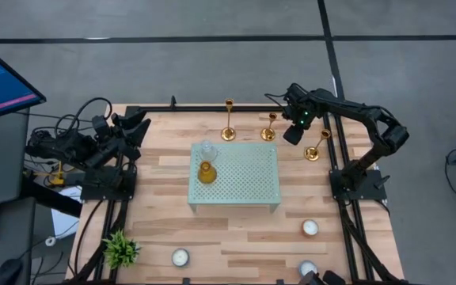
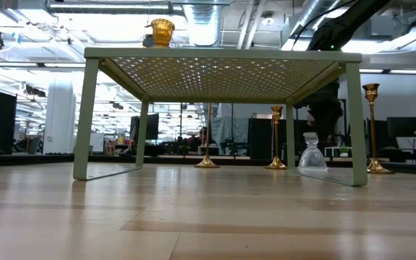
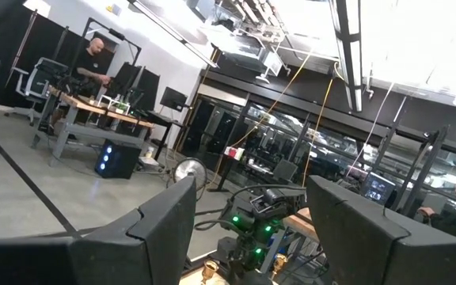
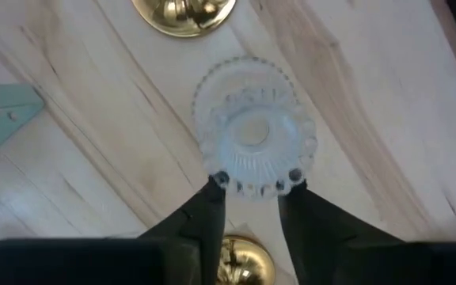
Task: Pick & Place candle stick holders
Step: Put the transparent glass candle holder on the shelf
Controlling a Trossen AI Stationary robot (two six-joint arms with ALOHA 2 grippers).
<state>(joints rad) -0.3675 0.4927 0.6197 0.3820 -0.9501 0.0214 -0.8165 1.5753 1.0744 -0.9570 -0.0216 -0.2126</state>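
Wooden bench (image 1: 244, 226), three gold candle stick holders (image 1: 229, 120) near 12 o'clock.
Right end effector (image 4: 252, 188) clamps a clear glass cup (image 4: 253, 136); left end effector (image 3: 248, 229) stands apart.

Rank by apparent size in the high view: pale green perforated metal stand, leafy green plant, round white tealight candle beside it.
1. Pale green perforated metal stand
2. Leafy green plant
3. Round white tealight candle

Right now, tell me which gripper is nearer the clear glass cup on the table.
Right. The right gripper hangs directly over the clear glass cup, its fingertips at the rim. The left gripper waits at the table's far left edge, well away from it.
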